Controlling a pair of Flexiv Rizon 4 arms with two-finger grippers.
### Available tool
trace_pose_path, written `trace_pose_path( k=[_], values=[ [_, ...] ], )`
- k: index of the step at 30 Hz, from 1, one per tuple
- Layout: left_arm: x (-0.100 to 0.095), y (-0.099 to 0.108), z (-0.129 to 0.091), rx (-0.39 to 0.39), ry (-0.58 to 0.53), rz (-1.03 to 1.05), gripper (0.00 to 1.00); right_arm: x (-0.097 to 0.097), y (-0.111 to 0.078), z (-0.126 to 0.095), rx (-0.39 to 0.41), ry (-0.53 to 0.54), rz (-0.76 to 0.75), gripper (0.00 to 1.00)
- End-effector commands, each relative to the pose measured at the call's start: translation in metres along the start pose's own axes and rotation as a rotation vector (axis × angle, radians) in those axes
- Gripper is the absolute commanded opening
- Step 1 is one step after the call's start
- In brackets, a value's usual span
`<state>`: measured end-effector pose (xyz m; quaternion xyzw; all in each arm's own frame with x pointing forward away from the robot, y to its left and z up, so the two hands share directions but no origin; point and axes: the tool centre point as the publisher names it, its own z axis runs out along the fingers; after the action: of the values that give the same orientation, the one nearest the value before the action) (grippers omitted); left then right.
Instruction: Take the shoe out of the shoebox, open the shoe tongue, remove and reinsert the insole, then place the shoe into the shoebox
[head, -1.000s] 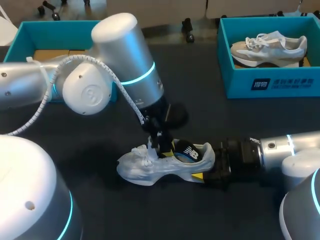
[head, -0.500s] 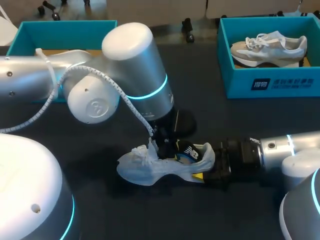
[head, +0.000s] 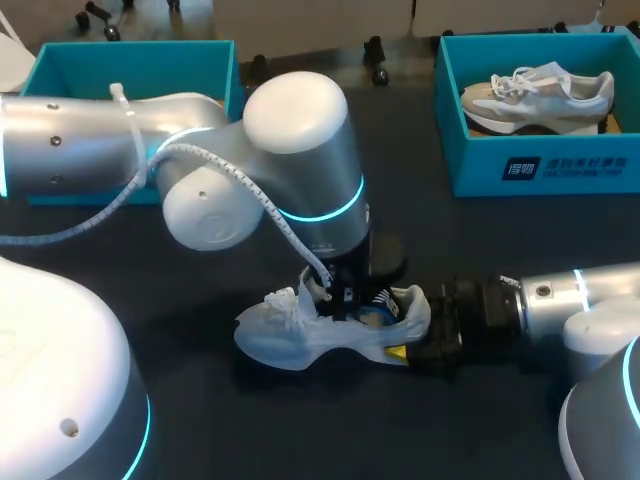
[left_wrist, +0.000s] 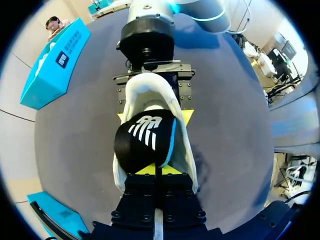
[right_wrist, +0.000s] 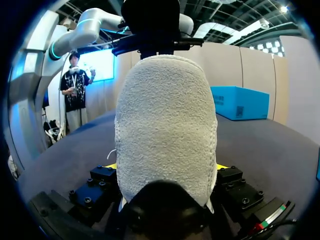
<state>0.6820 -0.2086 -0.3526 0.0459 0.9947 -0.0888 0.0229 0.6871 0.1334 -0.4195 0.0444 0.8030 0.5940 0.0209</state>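
Observation:
A white shoe (head: 290, 335) lies on its sole on the dark table, toe to the left. My right gripper (head: 415, 345) is shut on its heel from the right, and in the right wrist view the fuzzy heel (right_wrist: 165, 125) fills the space between the fingers. My left gripper (head: 345, 298) reaches down into the shoe's opening. In the left wrist view its yellow tips (left_wrist: 155, 170) are pressed together on the near end of the black insole (left_wrist: 142, 140), which bulges up inside the shoe (left_wrist: 150, 92).
A teal shoebox (head: 540, 165) at the back right holds another grey-white shoe (head: 540, 92). A second teal box (head: 135, 55) stands at the back left, behind my left arm. Bare dark tabletop surrounds the shoe.
My left arm swung to the right over the shoe. Its fingers sank deeper into the opening and closed. The insole shows less above the collar than before. The right arm kept still.

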Motion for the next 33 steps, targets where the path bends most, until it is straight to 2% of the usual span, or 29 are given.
trace_pose_path(
  k=[1, 14, 21, 26, 27, 28, 29, 33],
  values=[
    [-0.006, 0.003, 0.001, 0.016, 0.016, -0.016, 0.00, 0.001, 0.003, 0.001, 0.006, 0.001, 0.000, 0.00],
    [-0.008, 0.016, -0.021, 0.131, 0.101, -0.044, 0.00, 0.001, 0.003, 0.001, 0.006, 0.001, 0.000, 0.00],
    [-0.009, 0.017, -0.020, 0.148, 0.118, -0.056, 0.00, 0.001, 0.003, 0.001, 0.006, 0.001, 0.000, 0.00],
    [-0.004, 0.014, -0.019, 0.131, 0.097, -0.037, 0.00, 0.001, 0.003, 0.001, 0.006, 0.001, 0.000, 0.00],
    [-0.003, 0.013, -0.019, 0.124, 0.088, -0.031, 0.02, 0.001, 0.003, 0.001, 0.006, 0.001, 0.000, 0.00],
    [-0.001, 0.012, -0.020, 0.121, 0.080, -0.026, 0.17, 0.001, 0.003, 0.001, 0.006, 0.001, 0.000, 0.00],
    [0.000, 0.012, -0.020, 0.117, 0.069, -0.025, 0.27, 0.001, 0.003, 0.001, 0.006, 0.001, 0.000, 0.00],
    [0.002, 0.011, -0.024, 0.122, 0.045, -0.017, 0.38, 0.001, 0.003, 0.001, 0.006, 0.001, 0.000, 0.00]
  ],
)
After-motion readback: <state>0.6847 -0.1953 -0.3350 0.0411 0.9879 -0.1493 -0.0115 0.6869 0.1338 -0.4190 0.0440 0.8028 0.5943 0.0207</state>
